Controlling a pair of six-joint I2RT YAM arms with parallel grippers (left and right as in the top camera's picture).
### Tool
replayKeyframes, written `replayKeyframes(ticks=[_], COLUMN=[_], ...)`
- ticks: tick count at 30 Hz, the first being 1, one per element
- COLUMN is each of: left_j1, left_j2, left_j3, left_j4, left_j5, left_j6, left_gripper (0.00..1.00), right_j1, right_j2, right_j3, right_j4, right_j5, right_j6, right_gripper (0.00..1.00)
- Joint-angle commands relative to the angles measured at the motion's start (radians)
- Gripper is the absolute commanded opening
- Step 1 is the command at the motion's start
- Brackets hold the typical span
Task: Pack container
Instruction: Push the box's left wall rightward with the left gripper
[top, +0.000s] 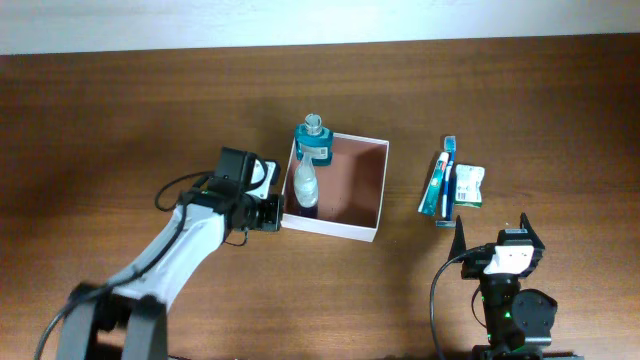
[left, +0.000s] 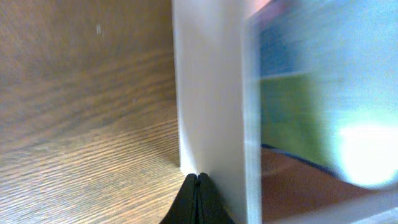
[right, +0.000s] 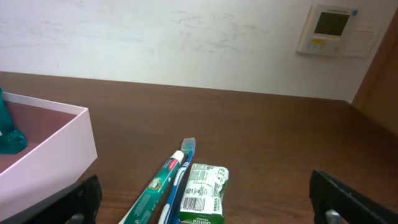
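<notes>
The container (top: 355, 190), a white-walled square box with a reddish-brown inside, stands mid-table. A teal mouthwash bottle (top: 310, 165) stands inside in its back left corner. My left gripper (top: 272, 212) is shut on nothing, its tips close against the outside of that left wall near the front corner. The left wrist view shows the shut tips (left: 198, 180) beside the white wall (left: 208, 93), with the bottle (left: 323, 93) blurred behind it. To the container's right lie a toothpaste tube (top: 433, 187), a blue toothbrush (top: 447, 172) and a green soap packet (top: 468, 186). My right gripper (top: 500, 232) stands open just in front of them.
In the right wrist view the toothpaste (right: 158, 186), toothbrush (right: 183, 165) and soap packet (right: 204, 193) lie between my open fingers, with the container's corner (right: 62, 140) at left. Beyond the table's far edge is a white wall with a thermostat (right: 336, 30).
</notes>
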Motion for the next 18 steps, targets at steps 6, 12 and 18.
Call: replayKeyframes(ticks=[6,12,18], left_j1=[-0.008,-0.008,-0.008], left_j2=[-0.19,-0.204,-0.204], left_j3=[0.002,0.002,0.001], left_j4=[-0.027,-0.059,-0.082], left_j5=[0.046,-0.088,-0.235], left_j6=[0.012,-0.031,-0.085], left_gripper=[0.01,0.01,0.01], right_j1=[-0.006,-0.006,-0.006], right_j2=[-0.008,-0.008,-0.008], right_j3=[-0.005,-0.005,-0.005], right_j4=[-0.006,-0.006,-0.006], right_j5=[-0.002,-0.002,-0.002], right_j6=[-0.003,-0.003,-0.003], right_gripper=[0.98,0.99,0.98])
